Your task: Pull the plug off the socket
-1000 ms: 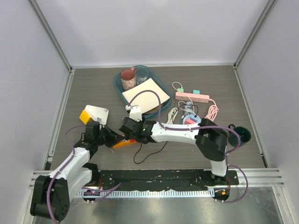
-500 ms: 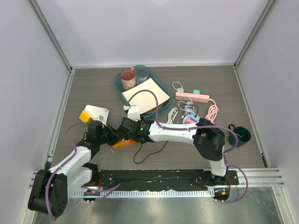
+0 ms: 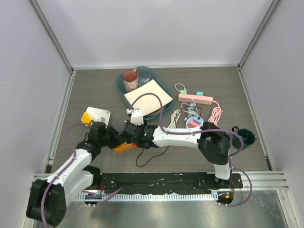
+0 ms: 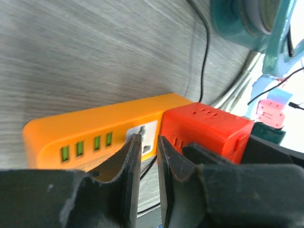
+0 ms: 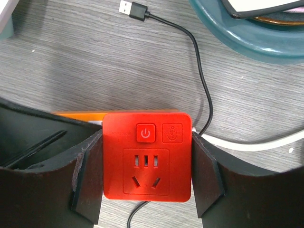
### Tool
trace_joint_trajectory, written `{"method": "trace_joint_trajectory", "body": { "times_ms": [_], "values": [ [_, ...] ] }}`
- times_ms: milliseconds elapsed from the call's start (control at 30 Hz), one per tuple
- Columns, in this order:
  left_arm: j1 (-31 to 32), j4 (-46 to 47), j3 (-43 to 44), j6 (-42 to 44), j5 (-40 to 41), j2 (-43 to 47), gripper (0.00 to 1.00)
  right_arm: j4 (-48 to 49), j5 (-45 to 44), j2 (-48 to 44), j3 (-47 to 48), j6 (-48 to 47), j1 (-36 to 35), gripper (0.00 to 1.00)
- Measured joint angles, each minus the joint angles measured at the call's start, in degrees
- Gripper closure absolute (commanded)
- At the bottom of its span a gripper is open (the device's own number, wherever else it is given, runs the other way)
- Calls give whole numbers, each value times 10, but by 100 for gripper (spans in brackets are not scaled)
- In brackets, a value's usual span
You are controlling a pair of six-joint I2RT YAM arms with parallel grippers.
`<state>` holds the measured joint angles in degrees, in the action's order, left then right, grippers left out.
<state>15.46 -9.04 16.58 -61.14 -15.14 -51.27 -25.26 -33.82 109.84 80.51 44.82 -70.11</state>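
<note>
The orange socket strip (image 3: 122,147) is held up off the table, between the two arms. In the left wrist view the orange socket strip (image 4: 90,133) shows green slots and a white outlet face. The red cube plug (image 4: 204,126) sits tight against the strip's right end, and its pins are hidden. My right gripper (image 5: 147,164) is shut on the red plug (image 5: 147,156), one finger (image 5: 88,175) on each side. My left gripper (image 4: 148,142) hovers over the white outlet face. Its fingers (image 4: 128,171) stand a narrow gap apart with nothing between them.
A black cable (image 5: 202,80) with a USB end (image 5: 133,9) runs past the plug. A teal tray (image 3: 119,88) holding a mug, a glass and paper sits behind. A pink power strip (image 3: 194,99), tangled cords (image 3: 190,116), a white-and-yellow box (image 3: 97,115) and a dark green cup (image 3: 246,137) lie around.
My left gripper's fingers have parted slightly from a shut state. Both grippers have held their places over the orange strip. The right grip on the red plug is unchanged.
</note>
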Motion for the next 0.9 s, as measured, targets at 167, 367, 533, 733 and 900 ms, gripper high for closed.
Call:
{"method": "trace_joint_trajectory", "body": {
  "times_ms": [167,367,533,733,900],
  "values": [
    [0,-83,11,11,1,39,96,2,-5,-5,-7,1,1,92],
    [0,-89,-16,-7,0,74,100,5,-7,-6,-11,4,1,92],
    [0,-14,-38,-31,-13,49,100,19,-6,-13,-24,3,2,92],
    [1,22,-16,-23,-24,-19,100,32,-6,-20,-37,2,5,92],
    [2,43,-15,-14,-31,-36,100,6,-2,-15,-19,1,9,92]
  ]
}}
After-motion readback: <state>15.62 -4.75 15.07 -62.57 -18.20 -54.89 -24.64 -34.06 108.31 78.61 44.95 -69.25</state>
